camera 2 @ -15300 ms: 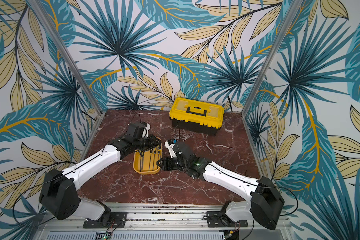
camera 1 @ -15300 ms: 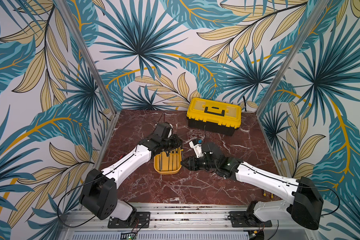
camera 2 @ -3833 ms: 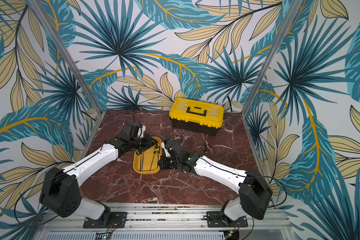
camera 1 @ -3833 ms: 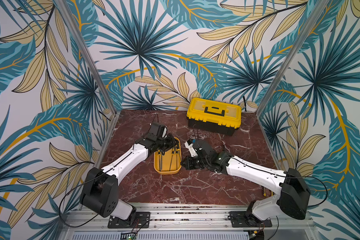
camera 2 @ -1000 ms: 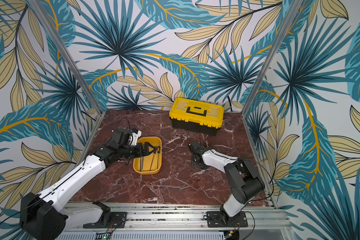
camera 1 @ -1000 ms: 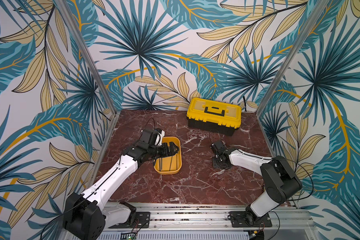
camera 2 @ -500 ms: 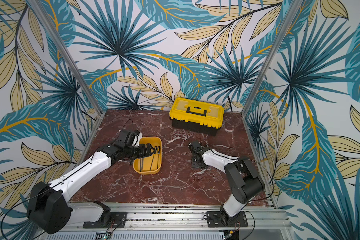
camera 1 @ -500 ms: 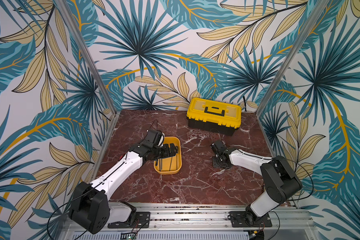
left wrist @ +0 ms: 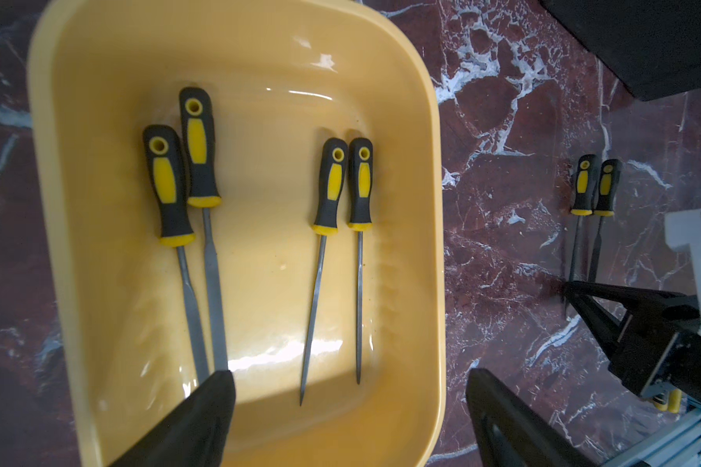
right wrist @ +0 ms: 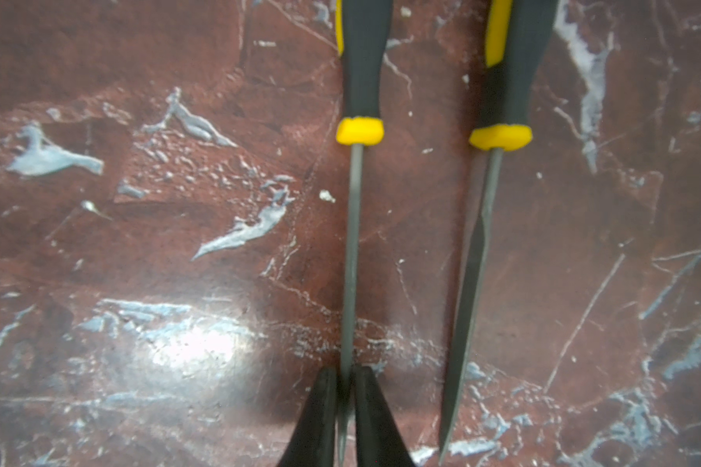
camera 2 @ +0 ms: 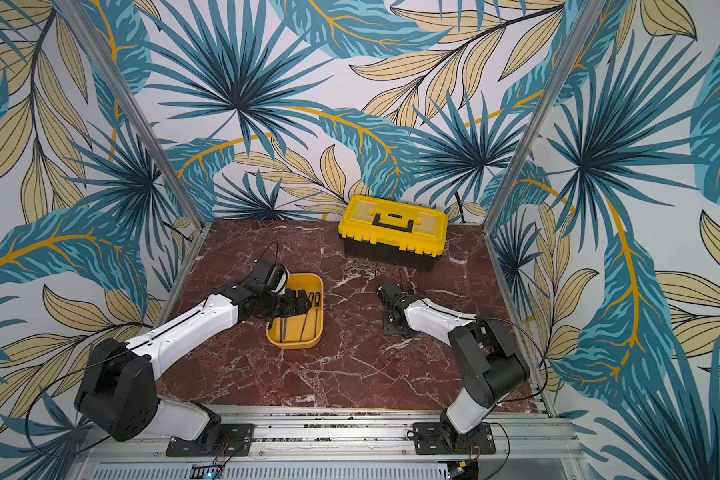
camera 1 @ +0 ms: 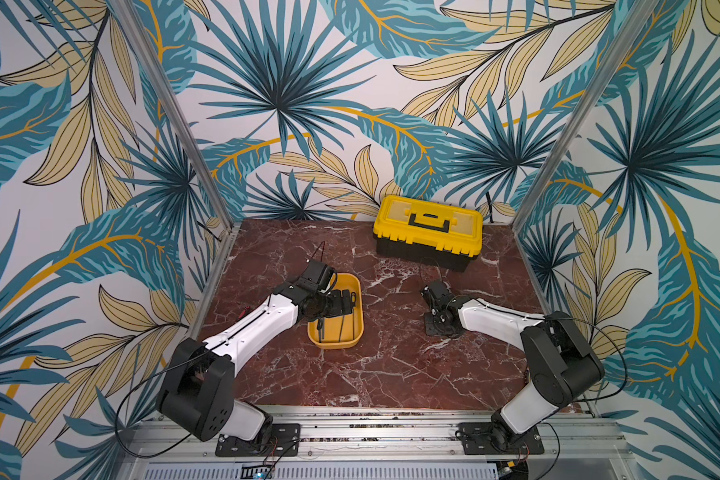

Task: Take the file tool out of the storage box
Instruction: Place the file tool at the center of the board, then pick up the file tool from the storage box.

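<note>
Two files (right wrist: 351,242) lie on the marble table (right wrist: 138,283), apart from the yellow storage box (left wrist: 421,202), which holds four more files (left wrist: 328,190). The right gripper (right wrist: 345,404) straddles one shaft, pinching or not I cannot tell: set-down looks nearly done, so it should part and lift straight. The left gripper (left wrist: 347,380) hangs spread, empty, over the box.

Both top views: bright, even, sharp; only faint shadows around storage box (camera 1: 335,344); wide-angle spread, frame posts (camera 1: 179,124) splay outward from it. My left wrist view: white glare streaks on storage box (left wrist: 436,202) floor, dark shadow band across one end. My right wrist view: soft focus throughout, white glare patch on tabletop (right wrist: 195,347).
</note>
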